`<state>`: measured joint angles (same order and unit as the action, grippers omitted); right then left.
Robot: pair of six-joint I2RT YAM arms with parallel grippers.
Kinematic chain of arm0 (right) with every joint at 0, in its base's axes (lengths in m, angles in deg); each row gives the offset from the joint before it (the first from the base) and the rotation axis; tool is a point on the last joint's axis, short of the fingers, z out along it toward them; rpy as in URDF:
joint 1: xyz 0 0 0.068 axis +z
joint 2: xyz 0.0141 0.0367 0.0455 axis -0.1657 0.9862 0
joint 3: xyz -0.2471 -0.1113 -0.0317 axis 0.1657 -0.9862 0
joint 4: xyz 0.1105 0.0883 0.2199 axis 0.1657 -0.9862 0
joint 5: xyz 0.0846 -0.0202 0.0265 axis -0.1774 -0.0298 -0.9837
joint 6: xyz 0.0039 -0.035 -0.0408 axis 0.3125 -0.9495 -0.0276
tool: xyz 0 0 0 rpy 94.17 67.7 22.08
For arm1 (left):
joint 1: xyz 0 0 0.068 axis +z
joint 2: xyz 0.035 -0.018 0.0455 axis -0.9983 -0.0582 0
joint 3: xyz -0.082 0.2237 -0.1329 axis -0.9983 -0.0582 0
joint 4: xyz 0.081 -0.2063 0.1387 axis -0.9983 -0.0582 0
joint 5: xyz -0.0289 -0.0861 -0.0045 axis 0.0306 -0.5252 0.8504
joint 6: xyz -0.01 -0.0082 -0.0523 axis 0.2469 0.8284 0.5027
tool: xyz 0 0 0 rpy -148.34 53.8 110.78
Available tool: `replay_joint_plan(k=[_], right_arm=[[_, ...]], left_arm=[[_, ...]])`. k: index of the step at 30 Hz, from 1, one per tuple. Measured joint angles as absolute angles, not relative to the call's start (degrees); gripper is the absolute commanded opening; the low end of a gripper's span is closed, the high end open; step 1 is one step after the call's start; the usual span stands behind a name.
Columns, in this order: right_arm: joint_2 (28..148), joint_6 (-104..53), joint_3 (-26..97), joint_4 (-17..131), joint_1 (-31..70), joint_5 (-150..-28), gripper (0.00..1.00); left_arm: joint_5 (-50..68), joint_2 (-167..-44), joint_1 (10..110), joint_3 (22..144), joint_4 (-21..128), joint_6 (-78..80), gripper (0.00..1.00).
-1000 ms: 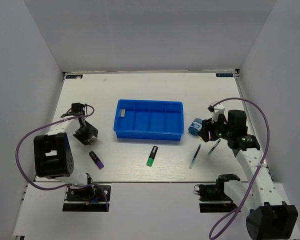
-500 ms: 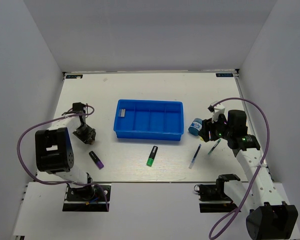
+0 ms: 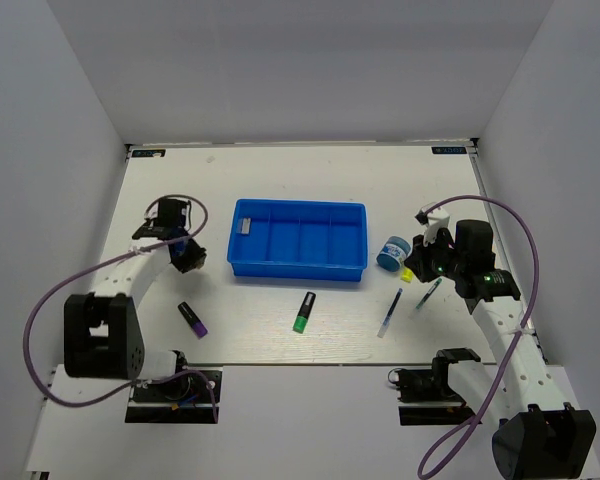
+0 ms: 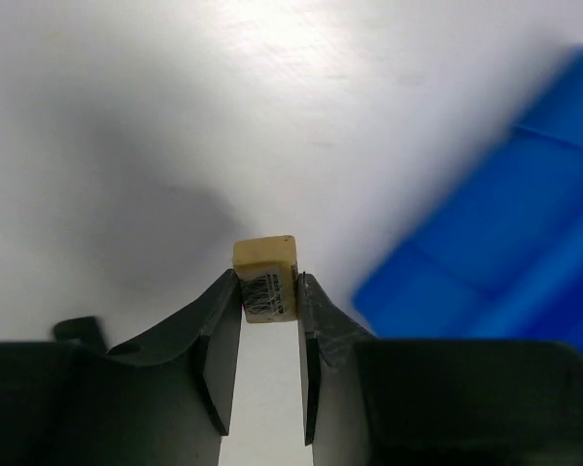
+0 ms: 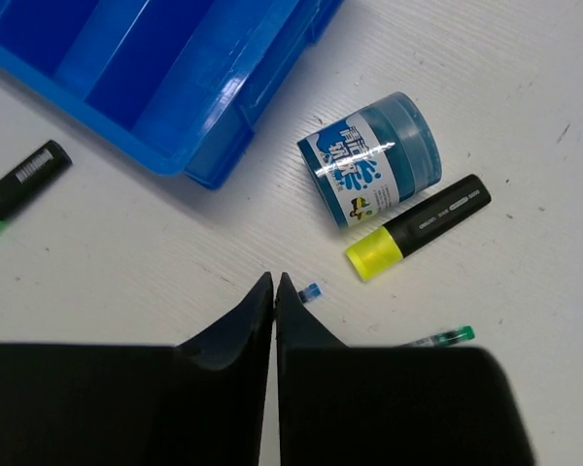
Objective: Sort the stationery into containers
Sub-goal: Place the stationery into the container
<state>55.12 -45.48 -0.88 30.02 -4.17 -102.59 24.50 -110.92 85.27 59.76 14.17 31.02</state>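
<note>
My left gripper (image 4: pixel 269 291) pinches a cream block (image 4: pixel 265 260), with the blue tray (image 4: pixel 525 243) ahead-right of it. One grey block (image 3: pixel 244 227) is already binned. Unsorted: tub (image 5: pixel 369 160) and yellow marker (image 5: pixel 418 228) ahead of my right gripper (image 5: pixel 274 291), which is closed on nothing, plus green marker (image 3: pixel 303 312), purple marker (image 3: pixel 192 318), blue pen (image 3: pixel 390 312), teal pen (image 3: pixel 429 292).

My arms (image 3: pixel 130 266) are white with black joints, and each carries a long purple cable (image 3: pixel 475 197). My tool fingers (image 4: pixel 219 369) are matte black.

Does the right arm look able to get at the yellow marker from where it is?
Probably yes. The right gripper, shut and empty, is close to the yellow marker with nothing between them. The tub right beside the marker may crowd one finger.
</note>
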Motion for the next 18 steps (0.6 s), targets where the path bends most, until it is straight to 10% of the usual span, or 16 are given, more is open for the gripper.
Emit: replay_joint_plan(k=[5, 10, 18], right_arm=[[55.1, -45.5, -0.9, 29.9, -4.2, -102.9, 0.01], [55.2, -45.5, -0.9, 29.8, -4.2, -102.6, 0.71], [60.6, -41.7, 0.4, 30.0, -4.2, -97.1, 0.62]], left_arm=[[23.2, -105.2, 75.6, 63.7, 19.9, 27.7, 0.06], [23.8, -110.7, 68.5, 72.5, 21.9, 25.1, 0.22], [28.0, -122.6, 61.0, 81.9, 20.1, 22.1, 0.6]])
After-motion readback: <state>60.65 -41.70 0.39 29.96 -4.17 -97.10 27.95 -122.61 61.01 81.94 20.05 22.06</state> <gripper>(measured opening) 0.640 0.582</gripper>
